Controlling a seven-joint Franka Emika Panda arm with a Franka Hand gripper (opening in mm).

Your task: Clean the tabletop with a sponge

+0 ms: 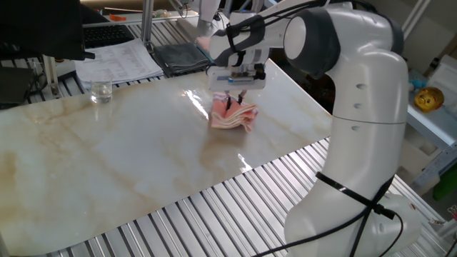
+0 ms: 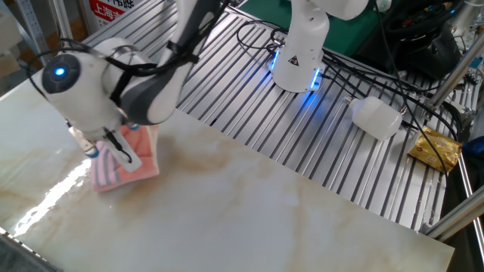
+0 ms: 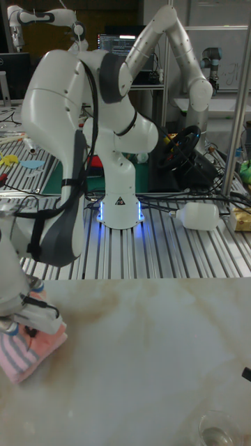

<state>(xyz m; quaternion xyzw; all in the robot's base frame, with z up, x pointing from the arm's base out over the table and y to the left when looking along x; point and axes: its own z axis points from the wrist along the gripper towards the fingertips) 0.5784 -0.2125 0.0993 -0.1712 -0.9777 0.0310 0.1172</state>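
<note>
The claw (image 1: 233,100) pressed down on the salmon-pink sponge (image 1: 233,117), its fingers closed into the folds, near the far right edge of the marble tabletop (image 1: 128,160) on the bench.

Two fixed views look down across the tabletop (image 1: 128,157) from opposite sides — the tall one faces the arm's base.
</note>
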